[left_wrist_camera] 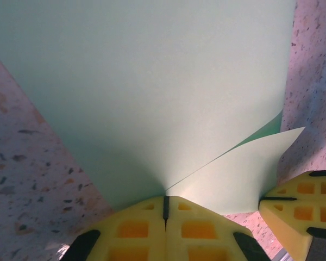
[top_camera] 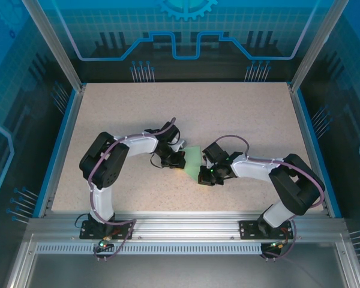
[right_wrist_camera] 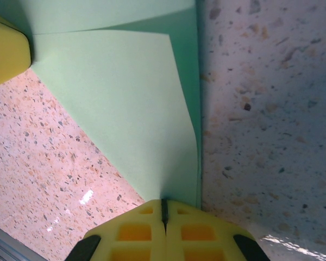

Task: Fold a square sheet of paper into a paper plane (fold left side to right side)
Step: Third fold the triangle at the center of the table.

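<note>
Apparently it is an early stage: the sheet (top_camera: 194,159) lies in the middle of the table (top_camera: 168,108), between both grippers, w/ one layer lifted over another and a slanted fold already bringing the near end to a point. Left gripper (left_wrist_camera: 164,202) is closed, pinching the sheet's left side. Right gripper (right_wrist_camera: 164,205) is closed too, nipping a corner on the right. I judge the left-to-right fold done, a corner now folded over; nose & wing folds remain to be finished.

A robotics lab cell: aluminium-profile frame (top_camera: 180,225), blue circuit-patterned wall panels (top_camera: 180,36), speckled worktable (top_camera: 228,108).
</note>
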You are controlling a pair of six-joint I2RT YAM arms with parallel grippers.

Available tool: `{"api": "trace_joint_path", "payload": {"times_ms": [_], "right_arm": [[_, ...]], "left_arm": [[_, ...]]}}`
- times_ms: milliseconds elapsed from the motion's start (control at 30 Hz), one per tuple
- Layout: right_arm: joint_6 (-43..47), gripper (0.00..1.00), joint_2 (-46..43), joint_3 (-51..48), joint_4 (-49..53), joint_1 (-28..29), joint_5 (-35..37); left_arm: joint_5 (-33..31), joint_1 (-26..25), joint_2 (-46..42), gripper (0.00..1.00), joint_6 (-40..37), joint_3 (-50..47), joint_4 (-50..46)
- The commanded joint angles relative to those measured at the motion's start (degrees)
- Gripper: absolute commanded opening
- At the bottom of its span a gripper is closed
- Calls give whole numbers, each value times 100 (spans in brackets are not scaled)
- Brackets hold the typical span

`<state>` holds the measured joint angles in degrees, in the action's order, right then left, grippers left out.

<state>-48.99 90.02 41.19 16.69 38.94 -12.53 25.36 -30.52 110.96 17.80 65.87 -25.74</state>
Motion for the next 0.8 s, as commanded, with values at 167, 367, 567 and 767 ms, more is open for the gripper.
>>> {"api": "trace_joint_path", "payload": {"times_ms": [167,367,567,767], "right_arm": [[144,0,205,-226,640,-12,125],[403,0,-83,79,414,53,78],[1074,17,-627,486,692,66,294],[2005,35,-907,770,1183,-160,743]], "left_arm": [[-701,372,-219,4,-189,-67,-318],[-601,486,-669,6,-130,-47,-384],[-493,556,-1481,30,343,-477,-61],[-275,556,-2333,55,1268,-1356,718]]}}
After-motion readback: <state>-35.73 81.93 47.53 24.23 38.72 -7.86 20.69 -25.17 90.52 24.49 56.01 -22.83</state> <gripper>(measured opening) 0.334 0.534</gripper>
